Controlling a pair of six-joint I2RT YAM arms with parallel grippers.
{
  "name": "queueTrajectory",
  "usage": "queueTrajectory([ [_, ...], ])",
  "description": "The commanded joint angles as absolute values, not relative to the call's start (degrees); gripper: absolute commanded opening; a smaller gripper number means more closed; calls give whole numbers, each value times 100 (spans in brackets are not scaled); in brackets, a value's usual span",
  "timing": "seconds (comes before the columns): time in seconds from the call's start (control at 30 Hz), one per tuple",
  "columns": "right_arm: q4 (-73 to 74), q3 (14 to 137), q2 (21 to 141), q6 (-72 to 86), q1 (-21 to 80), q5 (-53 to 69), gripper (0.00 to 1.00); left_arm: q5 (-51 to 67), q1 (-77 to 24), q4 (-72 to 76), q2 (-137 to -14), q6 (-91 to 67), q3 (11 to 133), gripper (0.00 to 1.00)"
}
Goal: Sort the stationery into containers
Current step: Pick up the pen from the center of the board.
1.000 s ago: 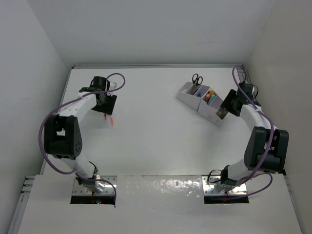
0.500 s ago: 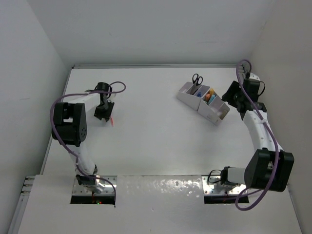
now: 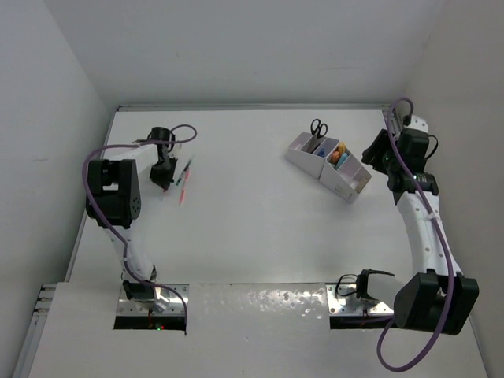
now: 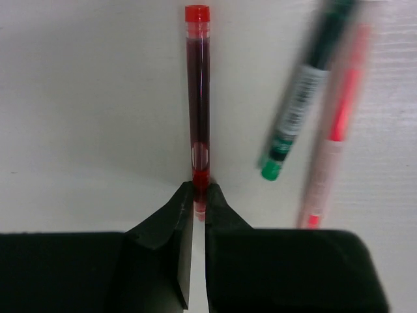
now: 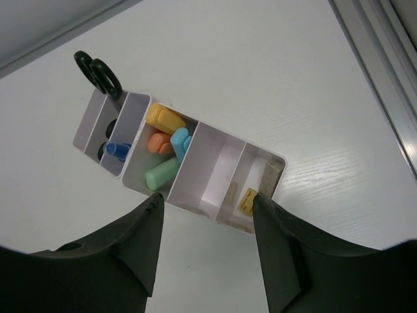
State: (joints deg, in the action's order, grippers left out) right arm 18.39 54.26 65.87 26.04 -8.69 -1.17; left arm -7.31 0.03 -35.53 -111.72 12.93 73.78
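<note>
Left gripper (image 4: 200,195) has snapped shut on a thin red pen (image 4: 199,98); the right arm has drawn back from the organiser's end.

The clear-barrelled, red-capped pen lies on the white table (image 3: 252,228) at far left, its near end pinched between the black fingers (image 4: 171,215). A dark green-tipped pen (image 4: 301,101) and a pale orange pen (image 4: 335,130) lie just beside it, untouched. The right gripper (image 5: 207,203) hangs over the white stepped desk organiser (image 5: 215,171), jaws spread and holding nothing. Inside are black-handled scissors (image 5: 98,72), a blue-capped bottle (image 5: 117,149) and coloured highlighters (image 5: 166,147).
</note>
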Motion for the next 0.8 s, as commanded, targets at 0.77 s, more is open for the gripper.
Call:
queueTrajectory([
  [0.77, -991, 6697, 7707, 3689, 2626, 1564, 63, 2978, -2002, -4551, -8833, 2593, 9201, 0],
])
